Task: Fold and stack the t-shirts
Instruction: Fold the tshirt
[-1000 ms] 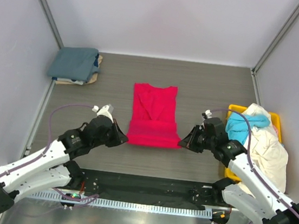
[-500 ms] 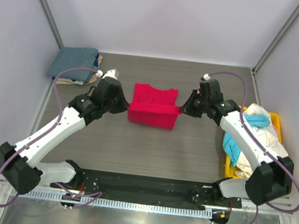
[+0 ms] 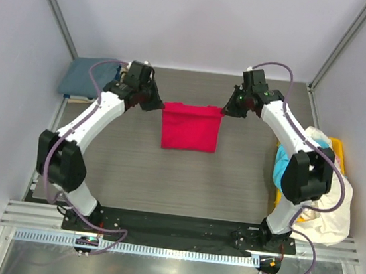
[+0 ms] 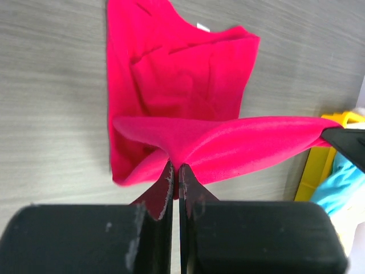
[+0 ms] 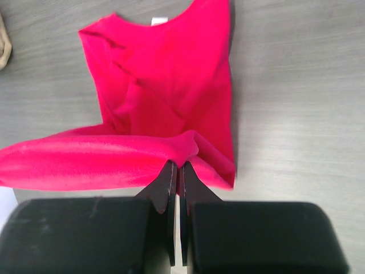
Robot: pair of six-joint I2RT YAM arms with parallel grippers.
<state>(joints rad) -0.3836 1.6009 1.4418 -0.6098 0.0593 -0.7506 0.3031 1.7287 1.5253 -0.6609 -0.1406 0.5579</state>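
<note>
Our left gripper and right gripper each pinch the red-pink t-shirt; only wrist views show its neckline beyond them.

Lighting: bright, even, diffuse, from overhead.
Shadows are faint and soft under the arms. The top view is sharp, with walls splayed at the edges. In the wrist views the left gripper and right gripper are blurred near the lens, and the red-pink t-shirt is heavily saturated.

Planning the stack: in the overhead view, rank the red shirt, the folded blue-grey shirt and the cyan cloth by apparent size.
1. Red shirt, narrowly largest.
2. Folded blue-grey shirt, close behind.
3. Cyan cloth, smallest showing; the right arm hides part.
</note>
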